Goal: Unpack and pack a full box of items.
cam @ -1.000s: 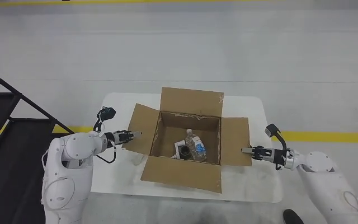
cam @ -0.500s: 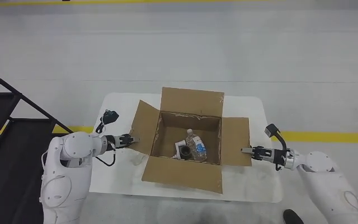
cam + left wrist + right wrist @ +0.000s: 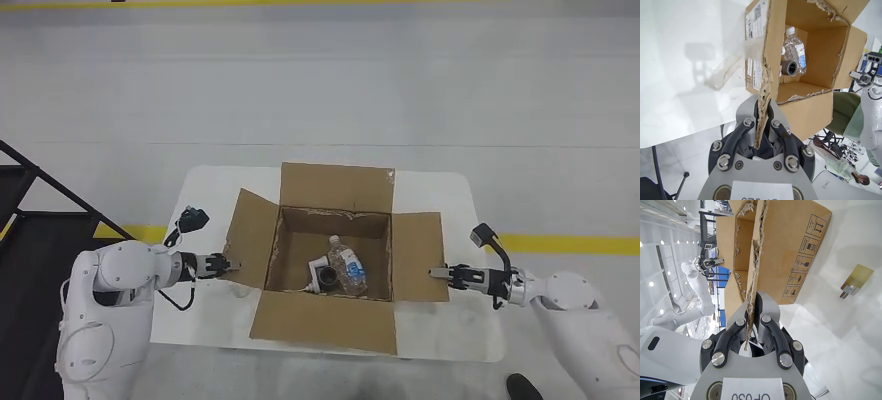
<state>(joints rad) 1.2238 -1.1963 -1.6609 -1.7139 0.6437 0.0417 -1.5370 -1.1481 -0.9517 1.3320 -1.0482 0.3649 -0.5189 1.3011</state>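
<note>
1. Since a second ago the box [image 3: 320, 320] has slid slightly left and nearer. The left claw [image 3: 228, 266] has drawn back the same way, taking the left flap [image 3: 250, 235] with it.
2. That left claw is clamped on the flap's ragged edge. The right claw [image 3: 437, 271] is likewise pinching the torn edge of the right flap [image 3: 418, 255].
3. The box sits mid-counter with all four flaps open. Inside, a water bottle [image 3: 347, 268] lies touching a dark metal sleeve [image 3: 322, 276].
4. The step in hand looks like spreading and steadying the box before unpacking. Doing it well likely calls for even, gentle outward pulls, since the torn cardboard could rip or the box skid again. One claw could then let go and reach in.
5. The white counter [image 3: 440, 190] looks smooth. A peeled tape strip [image 3: 725, 70] trails from the box's left wall, and a bolt-ended yellowish block [image 3: 857, 279] lies near its right wall.
6. A yellow line [image 3: 580, 243] crosses the pale floor, and a black frame [image 3: 40, 220] stands at the left.
</note>
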